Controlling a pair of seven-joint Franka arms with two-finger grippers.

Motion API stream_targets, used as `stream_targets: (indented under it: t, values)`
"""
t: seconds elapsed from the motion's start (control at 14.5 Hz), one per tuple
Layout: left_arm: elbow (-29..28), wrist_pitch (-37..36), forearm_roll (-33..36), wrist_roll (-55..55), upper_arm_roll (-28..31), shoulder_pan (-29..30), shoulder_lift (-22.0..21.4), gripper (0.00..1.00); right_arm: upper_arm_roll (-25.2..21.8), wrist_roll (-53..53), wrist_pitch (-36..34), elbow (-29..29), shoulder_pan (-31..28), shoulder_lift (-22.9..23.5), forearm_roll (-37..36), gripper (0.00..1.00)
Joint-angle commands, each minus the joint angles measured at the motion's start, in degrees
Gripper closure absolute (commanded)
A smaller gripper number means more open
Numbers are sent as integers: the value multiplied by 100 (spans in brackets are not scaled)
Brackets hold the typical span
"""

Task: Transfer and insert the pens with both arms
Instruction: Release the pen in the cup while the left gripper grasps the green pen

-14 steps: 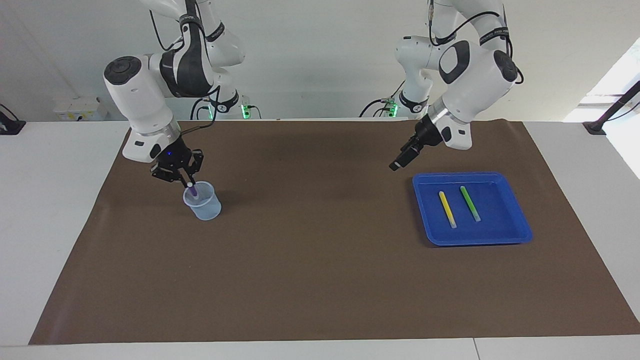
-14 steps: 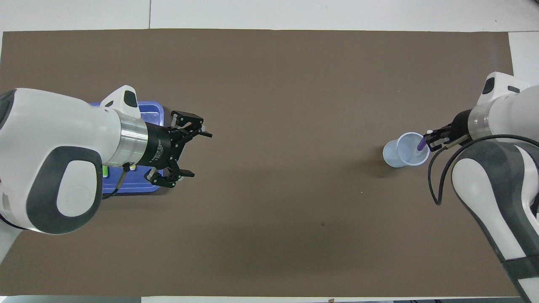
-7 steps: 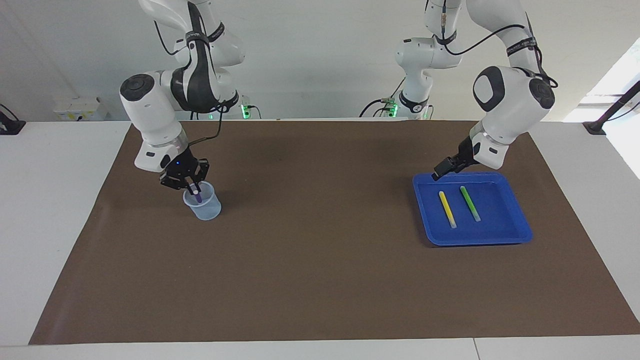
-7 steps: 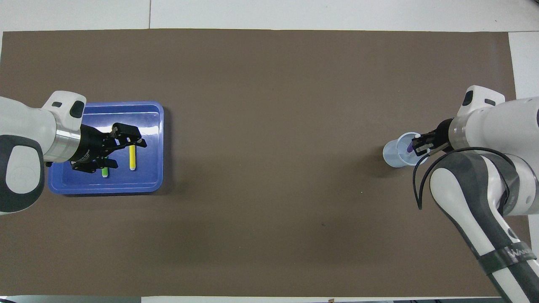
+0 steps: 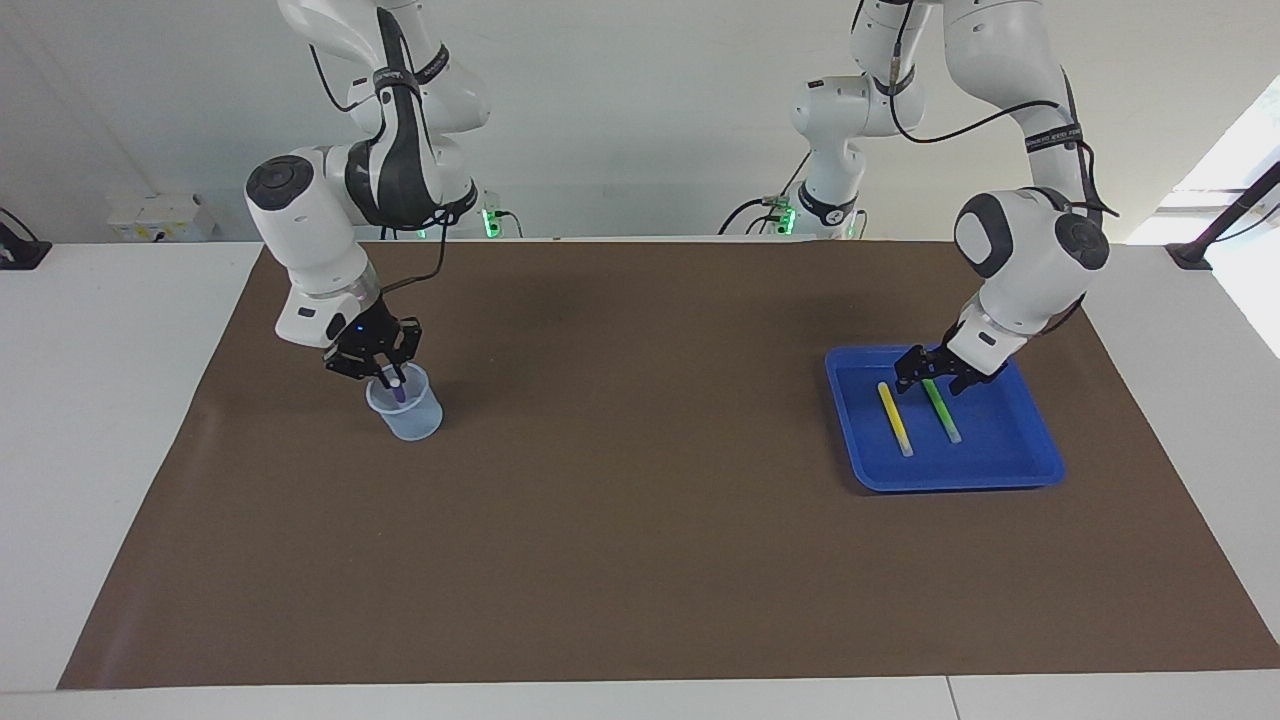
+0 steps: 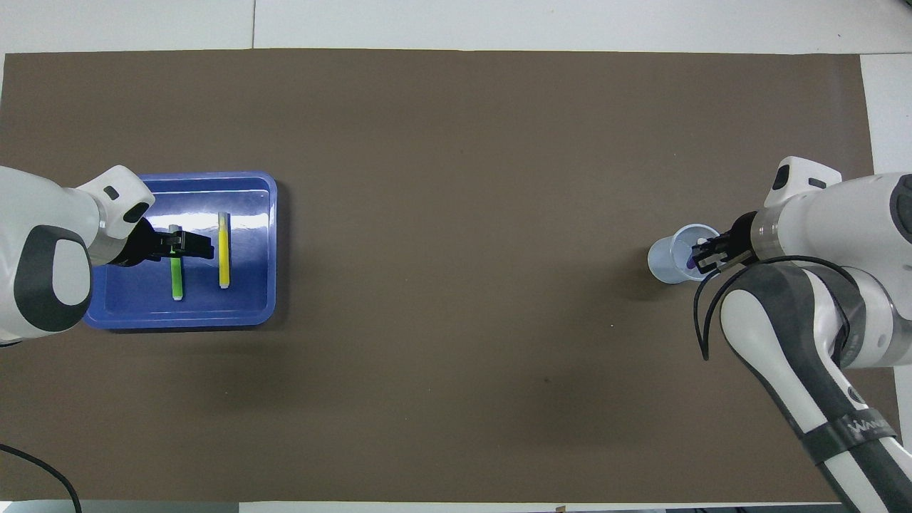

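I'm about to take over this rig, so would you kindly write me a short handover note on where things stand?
Right gripper: over the clear cup, shut on the purple pen, whose tip is inside the cup.
Left gripper: open, low over the green pen in the blue tray.
Yellow pen lies beside the green one in the tray.
Done: purple pen carried to the cup.
Left: release purple; transfer and insert green and yellow.

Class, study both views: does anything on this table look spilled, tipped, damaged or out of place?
Nothing stands out. The clear plastic cup stands upright, the yellow pen and green pen lie side by side in the blue tray.
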Motion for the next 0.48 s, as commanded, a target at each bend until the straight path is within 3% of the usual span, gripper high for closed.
stream_targets:
  t: [0.0,0.14,0.34,0.41]
  values:
    - [-77,487,469,344,-45,110,189,0,31,-30,113,-97,-53,-62,-81,39]
    - [-77,698,584,370,-45,119,330,0,31,-56,43,78,-96,-26,-46,11]
    - [-77,805,804,458,-36,128,418,0,31,-56,-456,596,-71,-9,94,8]
    - [-68,805,813,458,-36,128,427,5,39,-48,-684,807,-36,52,260,8]
